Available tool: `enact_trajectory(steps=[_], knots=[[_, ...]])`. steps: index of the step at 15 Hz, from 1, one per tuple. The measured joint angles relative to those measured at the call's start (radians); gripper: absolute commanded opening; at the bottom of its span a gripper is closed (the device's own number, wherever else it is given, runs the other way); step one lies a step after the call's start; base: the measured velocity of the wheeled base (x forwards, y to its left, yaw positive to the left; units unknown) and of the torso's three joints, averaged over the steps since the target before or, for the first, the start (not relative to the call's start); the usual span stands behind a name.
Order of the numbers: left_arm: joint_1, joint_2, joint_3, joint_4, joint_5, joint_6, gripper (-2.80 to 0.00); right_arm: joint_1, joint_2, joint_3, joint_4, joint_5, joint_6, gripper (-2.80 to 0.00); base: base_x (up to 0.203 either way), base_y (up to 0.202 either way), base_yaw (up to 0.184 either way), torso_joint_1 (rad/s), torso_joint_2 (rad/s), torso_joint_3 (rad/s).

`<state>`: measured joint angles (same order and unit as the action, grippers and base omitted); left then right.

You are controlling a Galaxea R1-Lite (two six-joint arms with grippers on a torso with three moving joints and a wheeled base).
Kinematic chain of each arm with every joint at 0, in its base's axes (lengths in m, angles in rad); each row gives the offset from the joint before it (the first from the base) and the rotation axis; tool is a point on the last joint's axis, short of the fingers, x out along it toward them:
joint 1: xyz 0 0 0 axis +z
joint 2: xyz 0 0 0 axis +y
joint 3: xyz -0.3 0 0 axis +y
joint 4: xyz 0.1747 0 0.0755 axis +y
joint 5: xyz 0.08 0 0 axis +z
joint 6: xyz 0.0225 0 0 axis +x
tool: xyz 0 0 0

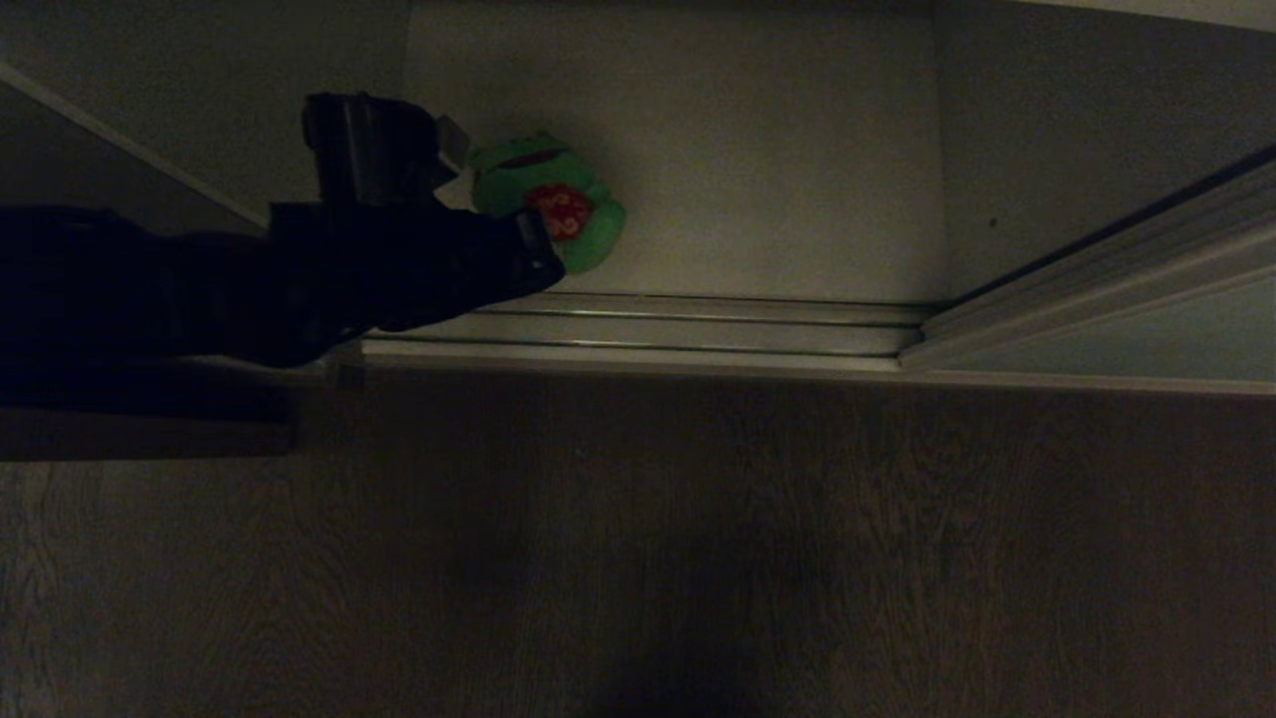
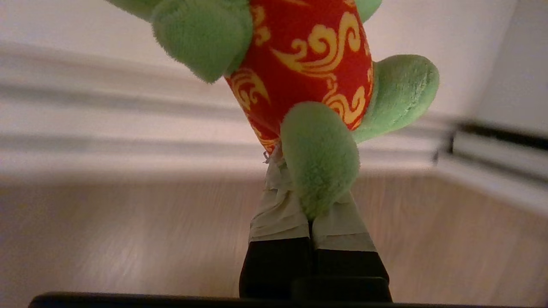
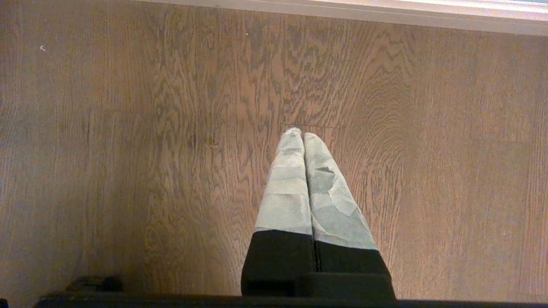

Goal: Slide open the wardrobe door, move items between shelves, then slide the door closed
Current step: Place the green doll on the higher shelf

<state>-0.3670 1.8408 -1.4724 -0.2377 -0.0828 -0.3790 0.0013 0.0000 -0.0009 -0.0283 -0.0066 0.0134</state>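
No text, label, brand name, number or sign can be read in any of the three views. The only marking is a decorative pattern of yellow swirls on the red shorts of the green plush toy [image 2: 308, 64], and it forms no letters or digits. A pale scrap shows just beside those shorts in the left wrist view, too small to tell whether it is a tag or carries any print.
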Motion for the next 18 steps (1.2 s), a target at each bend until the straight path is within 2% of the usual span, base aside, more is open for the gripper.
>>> enact_trajectory(steps=[4,7,10,12,14,18], knots=[[-0.004,-0.286,0.177,0.148,0.021,0.069,-2.80,0.000,0.000,-0.001,0.000,0.000,0.000,-2.80,0.000,0.000,0.000,0.000,0.00,0.000],[-0.004,-0.536,0.364,0.256,0.081,0.138,-2.80,0.000,0.000,0.000,0.000,0.000,0.000,-2.80,0.000,0.000,0.000,0.000,0.00,0.000],[0.003,-0.803,0.527,0.407,0.121,0.177,-2.80,0.000,0.000,0.000,0.000,0.000,0.000,-2.80,0.000,0.000,0.000,0.000,0.00,0.000],[0.061,-0.972,0.606,0.517,0.123,0.201,-2.80,0.000,0.000,0.000,0.000,0.000,0.000,-2.80,0.000,0.000,0.000,0.000,0.00,0.000],[0.150,-1.140,0.674,0.603,0.083,0.246,-2.80,0.000,0.000,0.000,0.000,0.000,0.000,-2.80,0.000,0.000,0.000,0.000,0.00,0.000],[0.290,-1.482,0.884,0.667,0.021,0.375,-2.80,0.000,0.000,0.000,0.000,0.000,0.000,-2.80,0.000,0.000,0.000,0.000,0.00,0.000]])
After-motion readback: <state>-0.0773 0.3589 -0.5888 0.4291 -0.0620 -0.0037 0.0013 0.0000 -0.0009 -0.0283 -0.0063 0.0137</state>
